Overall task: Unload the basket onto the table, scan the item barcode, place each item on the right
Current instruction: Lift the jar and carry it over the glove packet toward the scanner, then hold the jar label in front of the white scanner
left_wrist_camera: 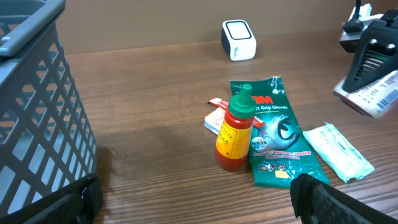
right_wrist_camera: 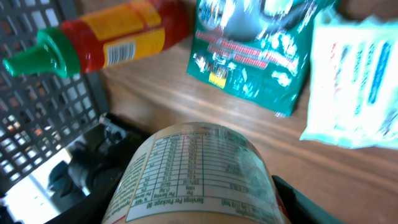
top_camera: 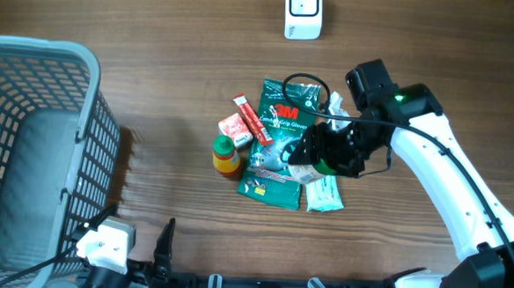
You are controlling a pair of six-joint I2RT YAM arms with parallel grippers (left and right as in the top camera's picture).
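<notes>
- A grey plastic basket [top_camera: 30, 106] with a criss-cross wall fills the left edge of the table [top_camera: 182, 52]
- The left pincer [left_wrist_camera: 196, 186] sits at the near edge, fingers spread wide, holding nothing
- Bare brown wood between basket and pile leaves open room
- A red sauce bottle [top_camera: 226, 156] with a green cap stands just beside a small red box [top_camera: 233, 125] and a shiny green bag [top_camera: 279, 136]
- A white scanner [top_camera: 304, 10] sits by the far edge, well apart from the pile
- The right pincer [top_camera: 327, 152] grips a round tub [right_wrist_camera: 199, 168] over the right side of the pile
- The tub has a curved side and a pale label with tiny print
- A soft white and green packet [top_camera: 325, 193] lies flat just beside the green bag
</notes>
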